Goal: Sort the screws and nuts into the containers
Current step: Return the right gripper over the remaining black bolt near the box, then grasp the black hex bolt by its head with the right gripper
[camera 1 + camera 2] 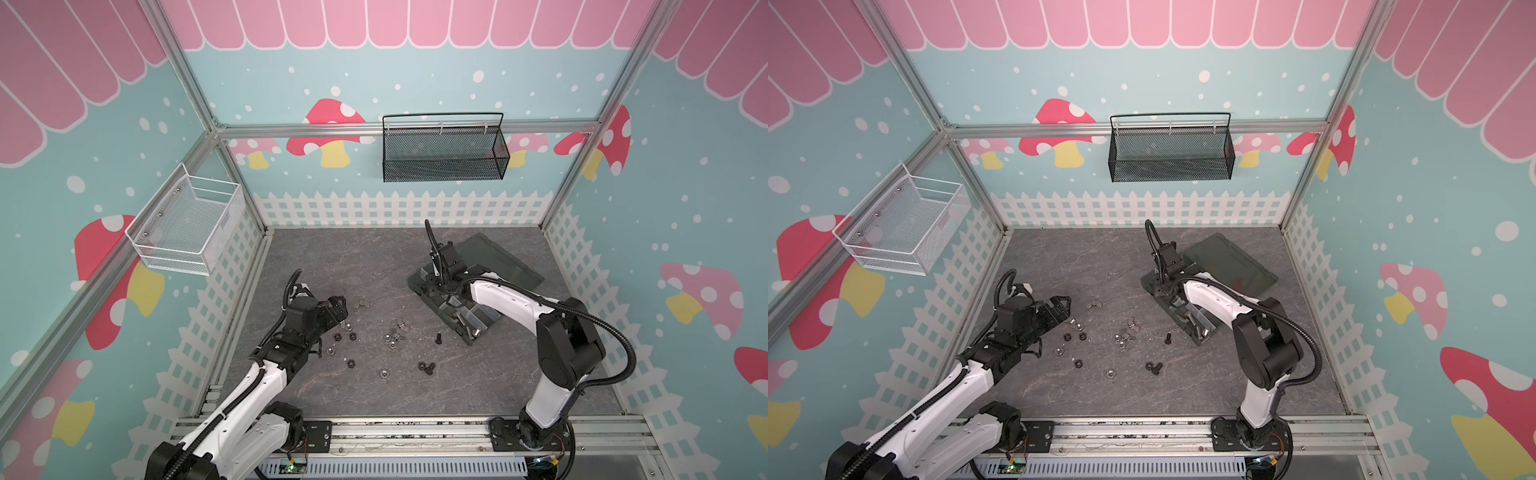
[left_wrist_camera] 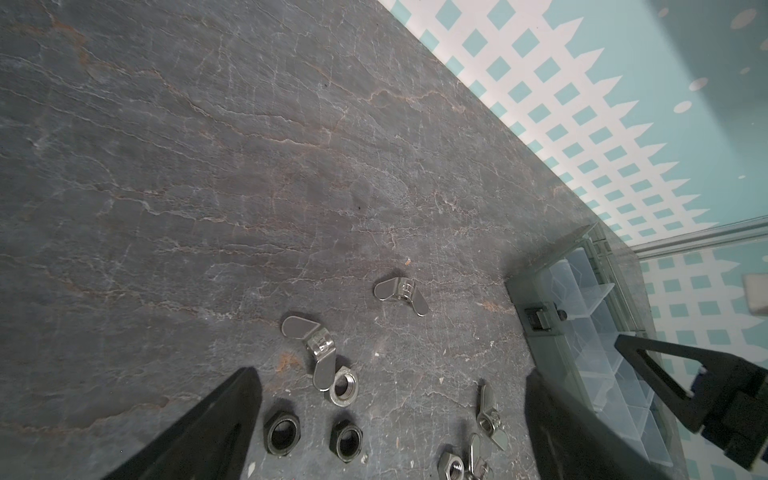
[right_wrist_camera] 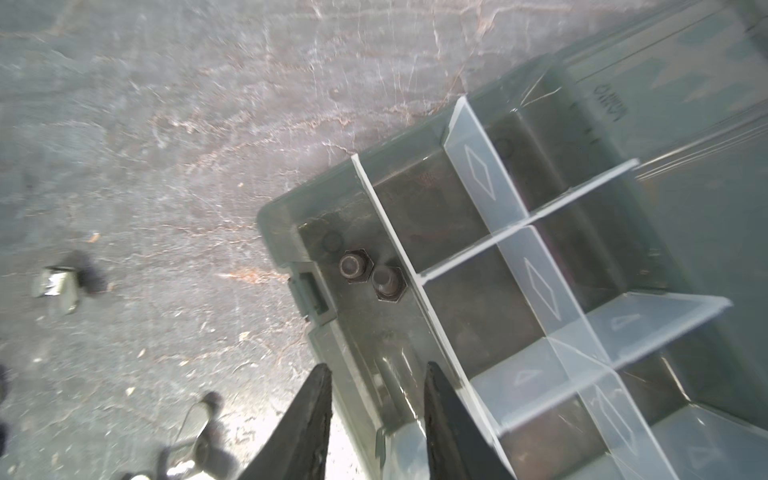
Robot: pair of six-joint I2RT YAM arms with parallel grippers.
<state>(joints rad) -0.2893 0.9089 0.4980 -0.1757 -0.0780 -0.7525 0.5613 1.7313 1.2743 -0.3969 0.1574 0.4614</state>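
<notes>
My left gripper (image 1: 338,306) (image 2: 390,419) hangs open low over the left of the table. Two black nuts (image 2: 282,432) and a silver nut (image 2: 345,386) lie between its fingers, untouched. More nuts (image 1: 350,363) and black screws (image 1: 438,338) (image 1: 1158,368) are scattered mid-table. My right gripper (image 3: 378,365) stands over the end of the open organizer box (image 1: 415,280) with its containers (image 3: 478,299). Its jaws are apart, and nothing is between them. Two black screws (image 3: 370,274) stand in the corner compartment just beyond its tips. Silver screws (image 1: 467,326) lie in a nearer compartment.
Silver wing nuts (image 2: 401,293) (image 1: 401,324) lie among the loose parts. The box's lid (image 1: 498,259) lies flat behind it. A white wire basket (image 1: 187,224) hangs on the left wall. On the back wall hangs a black mesh basket (image 1: 444,153).
</notes>
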